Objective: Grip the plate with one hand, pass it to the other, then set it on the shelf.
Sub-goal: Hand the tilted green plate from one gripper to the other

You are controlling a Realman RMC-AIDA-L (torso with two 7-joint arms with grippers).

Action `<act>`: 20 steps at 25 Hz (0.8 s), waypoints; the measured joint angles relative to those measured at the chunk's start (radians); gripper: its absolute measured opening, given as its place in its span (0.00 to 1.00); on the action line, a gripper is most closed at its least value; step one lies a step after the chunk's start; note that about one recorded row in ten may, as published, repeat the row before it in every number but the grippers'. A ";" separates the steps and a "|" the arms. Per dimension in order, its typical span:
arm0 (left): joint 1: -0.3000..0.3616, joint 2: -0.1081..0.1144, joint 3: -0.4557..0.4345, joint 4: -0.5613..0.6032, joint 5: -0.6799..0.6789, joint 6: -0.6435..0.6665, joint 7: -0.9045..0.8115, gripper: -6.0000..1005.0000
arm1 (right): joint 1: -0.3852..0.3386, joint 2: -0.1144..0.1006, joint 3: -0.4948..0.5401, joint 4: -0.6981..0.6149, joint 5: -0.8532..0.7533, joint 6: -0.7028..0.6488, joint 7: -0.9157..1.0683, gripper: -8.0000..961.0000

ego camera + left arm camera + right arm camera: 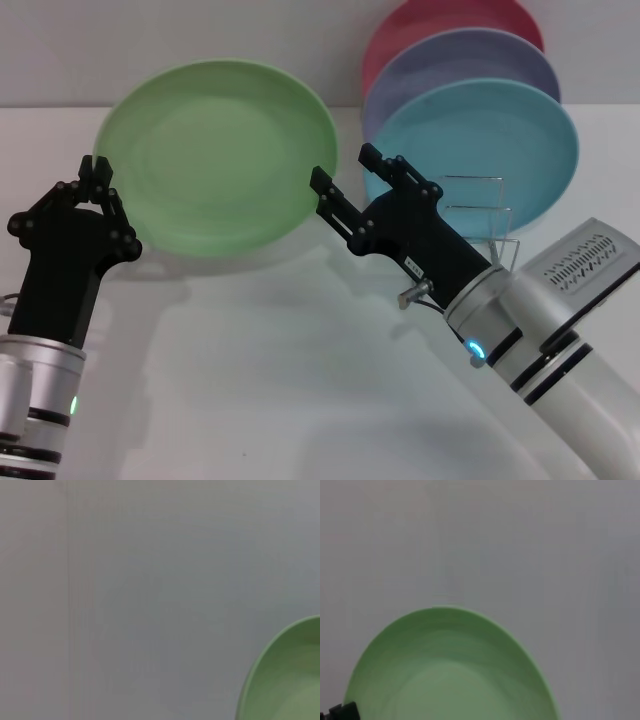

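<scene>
The light green plate [220, 150] hangs tilted above the white table, its face toward the head camera. My left gripper [96, 168] is shut on the plate's left rim. At the right rim my right gripper [343, 166] stands open, its lower fingertip just overlapping the rim and the upper one apart from it. The wire shelf [482, 215] stands to the right, behind the right arm. An arc of the plate [287, 680] shows in the left wrist view. Much of the plate [450, 672] shows in the right wrist view against a plain grey wall.
A turquoise plate [490, 140], a lavender plate [455, 62] and a pink plate [440, 22] stand upright in the shelf at the back right. White tabletop [300, 380] lies below and in front of both arms.
</scene>
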 joint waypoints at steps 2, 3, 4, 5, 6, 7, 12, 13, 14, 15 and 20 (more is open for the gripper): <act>0.003 0.000 0.007 0.001 -0.001 0.006 0.001 0.07 | 0.003 0.000 0.000 0.000 0.000 0.003 0.000 0.69; 0.005 0.000 0.009 0.001 -0.001 0.007 0.001 0.07 | 0.004 0.000 0.000 0.000 0.000 0.003 0.000 0.69; 0.007 0.000 0.009 0.001 -0.002 0.007 0.001 0.07 | 0.004 0.000 0.000 0.000 0.000 0.003 0.000 0.69; 0.008 0.000 0.010 0.002 -0.002 0.007 0.001 0.07 | 0.005 0.000 0.000 0.000 0.000 0.004 0.000 0.69; 0.009 0.000 0.010 0.002 -0.002 0.008 0.001 0.07 | 0.006 0.000 0.000 0.000 0.000 0.005 0.000 0.69; 0.010 0.000 0.010 0.002 -0.002 0.008 0.001 0.07 | 0.006 0.000 0.001 0.000 0.000 0.006 0.000 0.69; 0.014 0.000 0.023 0.002 -0.003 0.023 0.002 0.08 | 0.010 0.000 0.015 0.000 0.000 0.029 0.000 0.69; 0.015 0.000 0.027 0.002 -0.003 0.028 0.002 0.08 | 0.011 0.000 0.016 0.000 0.000 0.030 0.000 0.69; 0.016 0.000 0.030 0.002 -0.003 0.031 0.003 0.08 | 0.011 0.000 0.016 0.000 0.000 0.031 0.000 0.69; 0.016 0.000 0.032 0.002 -0.003 0.032 0.004 0.08 | 0.011 0.000 0.016 0.000 0.000 0.031 0.000 0.69; 0.016 0.000 0.033 0.003 -0.005 0.033 0.026 0.08 | 0.011 0.000 0.017 0.002 0.000 0.031 0.001 0.69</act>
